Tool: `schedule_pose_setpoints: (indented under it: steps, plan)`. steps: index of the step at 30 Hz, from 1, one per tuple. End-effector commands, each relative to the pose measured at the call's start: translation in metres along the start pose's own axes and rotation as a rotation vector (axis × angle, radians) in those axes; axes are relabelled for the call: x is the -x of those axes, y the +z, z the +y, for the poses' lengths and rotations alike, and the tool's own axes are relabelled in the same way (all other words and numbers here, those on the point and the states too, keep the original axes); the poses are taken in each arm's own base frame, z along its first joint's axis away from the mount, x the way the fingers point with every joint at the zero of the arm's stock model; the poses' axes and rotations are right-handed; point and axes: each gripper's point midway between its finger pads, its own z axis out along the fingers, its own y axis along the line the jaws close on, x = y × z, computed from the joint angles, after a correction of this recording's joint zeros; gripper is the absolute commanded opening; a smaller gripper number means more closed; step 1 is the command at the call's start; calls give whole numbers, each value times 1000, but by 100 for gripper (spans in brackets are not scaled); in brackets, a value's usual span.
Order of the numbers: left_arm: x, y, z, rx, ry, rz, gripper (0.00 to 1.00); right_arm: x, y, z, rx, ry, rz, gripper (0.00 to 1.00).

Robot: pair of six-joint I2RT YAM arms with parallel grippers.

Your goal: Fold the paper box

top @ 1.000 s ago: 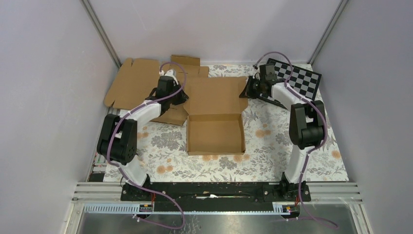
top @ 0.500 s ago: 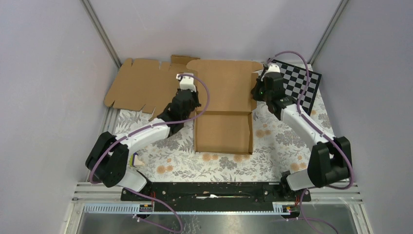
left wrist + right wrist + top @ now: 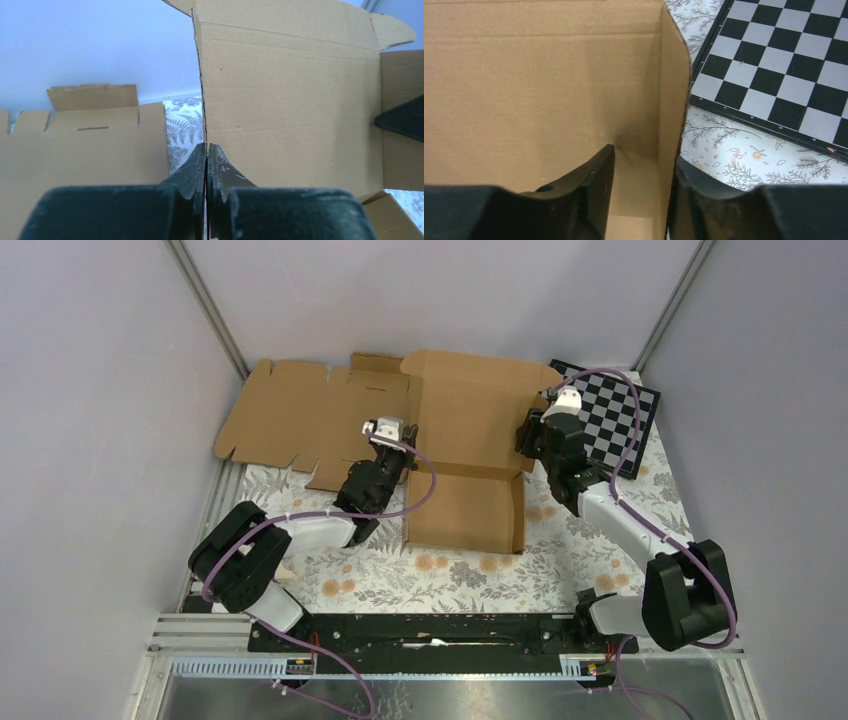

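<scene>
From above, the paper box (image 3: 465, 510) sits mid-surface (image 3: 560, 540) with its tray toward the arm bases. A second ago its lid (image 3: 470, 410) lay flat behind the tray. Now the lid stands raised, and the whole box has slid a little toward the checkerboard (image 3: 612, 410) on its right. The left claw (image 3: 402, 445) is at the lid's left edge and the right claw (image 3: 530, 435) at its right. The folding looks near its end, with closing the lid as the step in hand. A spare cardboard sheet (image 3: 285, 415) lies flat to the box's left.

In the left wrist view, the left claw (image 3: 206, 148) is pinched nearly closed on the lid's thin left edge.

In the right wrist view, the right claw (image 3: 644, 155) straddles the lid's side flap (image 3: 671, 100), moderately parted. There is a gap between the inner finger and the cardboard.

No brand, label or writing is legible in any view.
</scene>
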Motion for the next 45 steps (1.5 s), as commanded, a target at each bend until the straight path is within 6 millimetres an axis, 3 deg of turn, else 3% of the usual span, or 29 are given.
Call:
schedule_pose_setpoints:
  steps: [1, 7, 12, 22, 31, 35, 41, 45]
  plan:
    - [49, -9, -44, -209, -17, -187, 0, 30, -21, 49, 205, 15, -49, 56]
    - [45, -26, -46, -266, 50, -175, 0, 31, -53, 63, 265, 46, 92, 81]
    - [29, -30, -49, -305, 115, -122, 0, 16, -68, 50, 204, -19, 234, 99]
    - [18, -38, -46, -331, 165, -90, 0, 21, -88, 35, 122, 4, 246, 100]
    - [14, -65, -58, -440, 104, -96, 0, 28, -107, 52, 201, 37, 301, 100]
    - [16, -73, -55, -436, 92, -113, 0, 14, -114, 44, 172, 31, 350, 100]
    - [16, -83, -57, -462, 66, -116, 0, -25, -129, 17, 91, 35, 412, 99]
    - [17, -88, -57, -471, 60, -132, 0, -32, -137, 12, 92, 23, 415, 99]
